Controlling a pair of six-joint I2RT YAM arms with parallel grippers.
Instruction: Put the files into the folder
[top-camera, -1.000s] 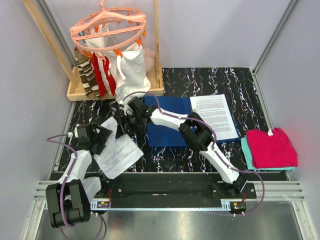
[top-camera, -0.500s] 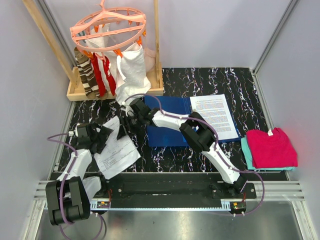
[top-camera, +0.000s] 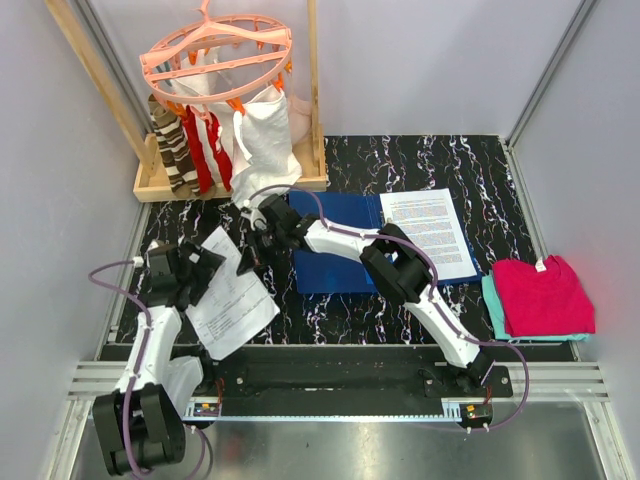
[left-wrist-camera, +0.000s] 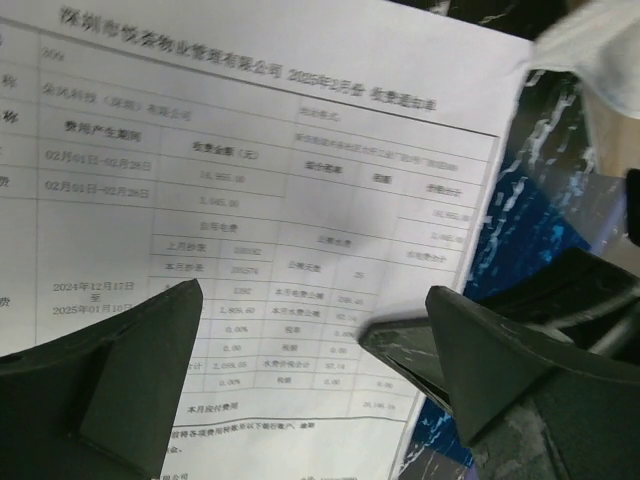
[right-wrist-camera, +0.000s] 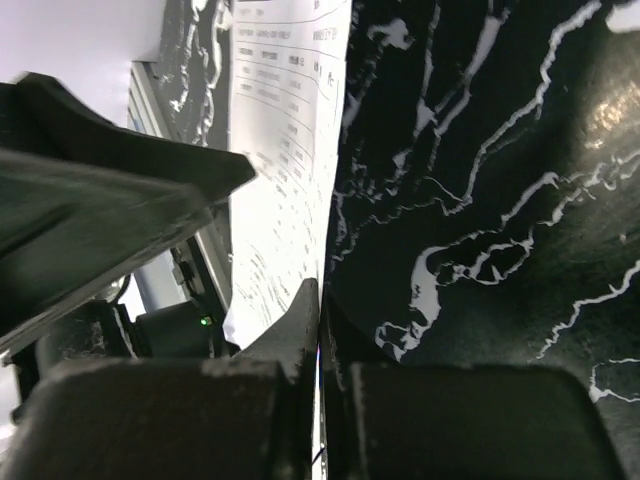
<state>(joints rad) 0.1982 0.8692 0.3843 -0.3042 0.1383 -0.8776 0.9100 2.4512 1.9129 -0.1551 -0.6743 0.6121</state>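
Observation:
One of the files, a loose printed sheet, lies on the black table at the left, its far end raised. My right gripper is shut on that sheet's right edge; in the right wrist view the paper runs as a thin white line between the closed fingers. My left gripper hovers open over the same sheet, nothing between its fingers. The blue folder lies open in the middle, with another printed sheet on its right half.
A wooden tray at the back left holds a pink hanger rack with socks and a white bag. Folded magenta and teal cloths lie at the right edge. Both arms crowd the left part of the table.
My right gripper has closed on the loose sheet's right edge. The left gripper has shifted slightly toward the back, still open, and the sheet's far end has risen.

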